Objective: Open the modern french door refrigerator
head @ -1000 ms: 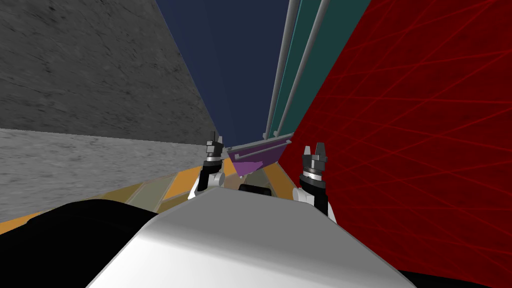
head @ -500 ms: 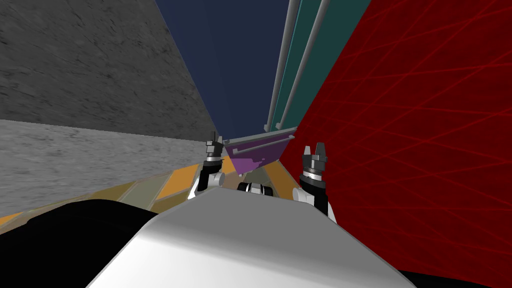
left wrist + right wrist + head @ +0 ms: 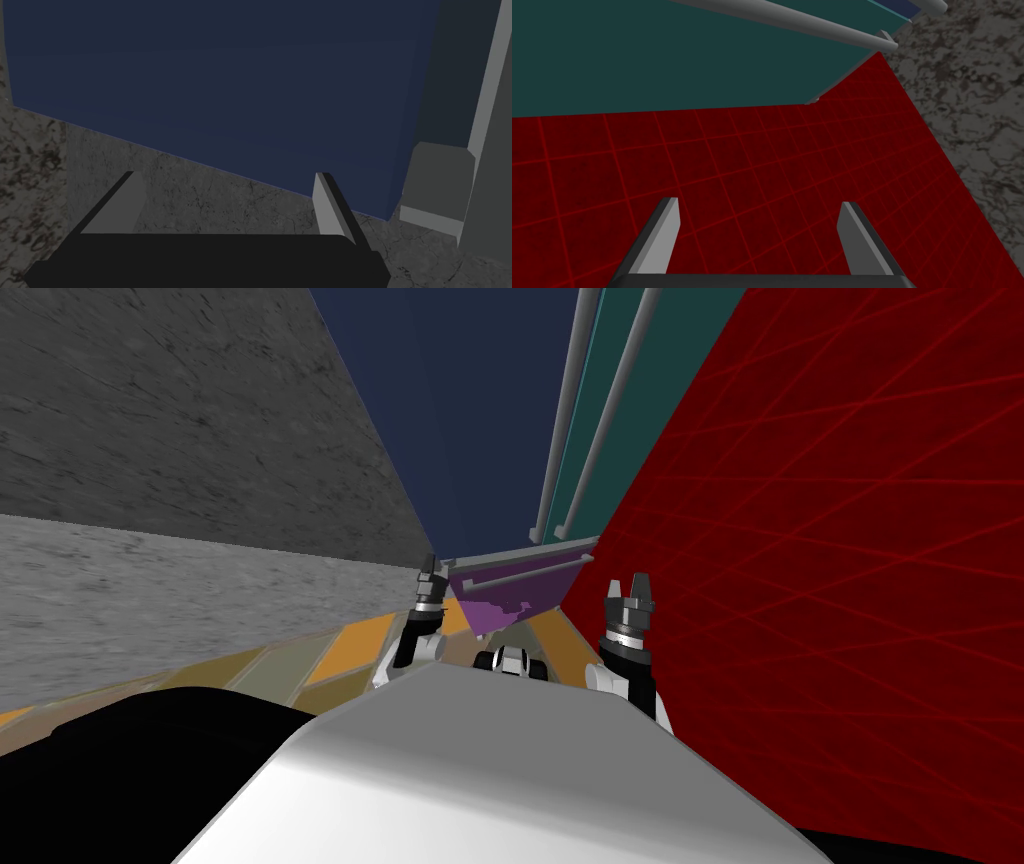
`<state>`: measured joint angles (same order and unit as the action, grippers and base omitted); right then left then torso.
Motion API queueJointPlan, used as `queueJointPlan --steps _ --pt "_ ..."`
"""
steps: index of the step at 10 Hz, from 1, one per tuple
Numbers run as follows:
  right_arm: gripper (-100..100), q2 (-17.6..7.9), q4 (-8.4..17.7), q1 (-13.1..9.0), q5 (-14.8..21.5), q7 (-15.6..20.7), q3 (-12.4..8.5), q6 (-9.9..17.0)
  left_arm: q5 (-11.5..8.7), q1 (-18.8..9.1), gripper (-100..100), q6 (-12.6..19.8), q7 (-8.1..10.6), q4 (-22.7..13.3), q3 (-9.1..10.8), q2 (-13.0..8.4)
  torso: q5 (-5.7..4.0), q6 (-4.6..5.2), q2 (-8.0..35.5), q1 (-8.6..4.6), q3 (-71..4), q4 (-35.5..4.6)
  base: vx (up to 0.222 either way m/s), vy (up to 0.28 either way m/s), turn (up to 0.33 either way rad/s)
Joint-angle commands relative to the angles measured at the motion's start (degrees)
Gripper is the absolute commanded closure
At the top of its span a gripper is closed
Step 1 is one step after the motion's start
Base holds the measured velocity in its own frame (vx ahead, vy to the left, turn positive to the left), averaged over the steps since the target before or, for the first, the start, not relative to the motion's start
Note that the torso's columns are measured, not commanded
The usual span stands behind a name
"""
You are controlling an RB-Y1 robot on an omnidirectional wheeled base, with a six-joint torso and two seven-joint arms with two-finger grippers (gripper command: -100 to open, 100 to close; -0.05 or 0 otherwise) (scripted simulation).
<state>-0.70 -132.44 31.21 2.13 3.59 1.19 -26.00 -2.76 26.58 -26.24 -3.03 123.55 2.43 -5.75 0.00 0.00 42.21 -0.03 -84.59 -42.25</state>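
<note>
- I am holding the left gripper (image 3: 430, 578) with its two fingers spread wide and nothing between them. The dark blue flat refrigerator door (image 3: 225, 75) is lying straight ahead of it, apart from it.
- The right gripper (image 3: 628, 588) is likewise spread and empty. It is pointing at a dark red gridded flat surface (image 3: 762, 150), with the teal refrigerator door (image 3: 637, 60) just beyond.
- The refrigerator is facing me, beyond and between both hands. Its two long grey round bar handles (image 3: 562, 418) are running upright, side by side at the seam, above a purple drawer front (image 3: 530, 588).
- The risks I am weighing:
  - The bars are sitting close together, so a finger could wedge between them or catch the wrong one.
  - The left door's bar (image 3: 487, 125) is lying outside the left fingers, so closing now would grab nothing.
  - The right hand is crowding the red surface and could scrape it.
</note>
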Motion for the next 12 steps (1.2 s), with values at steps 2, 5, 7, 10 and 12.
queueJointPlan --steps 2,5,7,10,12 --pt "0 0.0 0.0 0.0 0.0 0.0 0.0 0.0 -0.6 -0.8 -100 -0.3 0.52 -5.0 0.71 -2.6 0.0 0.0 0.0 0.0 0.0 0.0 0.044 -0.038 0.042" --pt "0 0.0 0.0 0.0 0.0 0.0 0.0 0.0 -1.0 -1.4 -100 -0.8 0.86 -8.4 1.21 -3.0 0.01 0.0 0.1 0.04 0.1 -0.1 0.029 -0.032 0.035" --pt "0 0.0 0.0 0.0 0.0 0.0 0.0 0.0 -1.3 -1.8 -100 -1.1 1.07 -10.6 1.53 -3.1 0.01 0.0 0.1 0.03 0.0 0.0 0.026 -0.029 0.031" --pt "0 0.0 0.0 0.0 0.0 0.0 0.0 0.0 -1.6 -2.2 -100 -1.6 1.36 -13.5 1.96 -3.3 0.0 0.01 0.0 0.03 0.0 0.0 0.029 -0.027 0.032" --pt "0 0.0 0.0 0.0 0.0 0.0 0.0 0.0 -1.9 -2.7 -100 -2.1 1.63 -16.1 2.37 -3.6 0.01 0.0 0.1 0.04 0.0 0.0 0.026 -0.025 0.033"
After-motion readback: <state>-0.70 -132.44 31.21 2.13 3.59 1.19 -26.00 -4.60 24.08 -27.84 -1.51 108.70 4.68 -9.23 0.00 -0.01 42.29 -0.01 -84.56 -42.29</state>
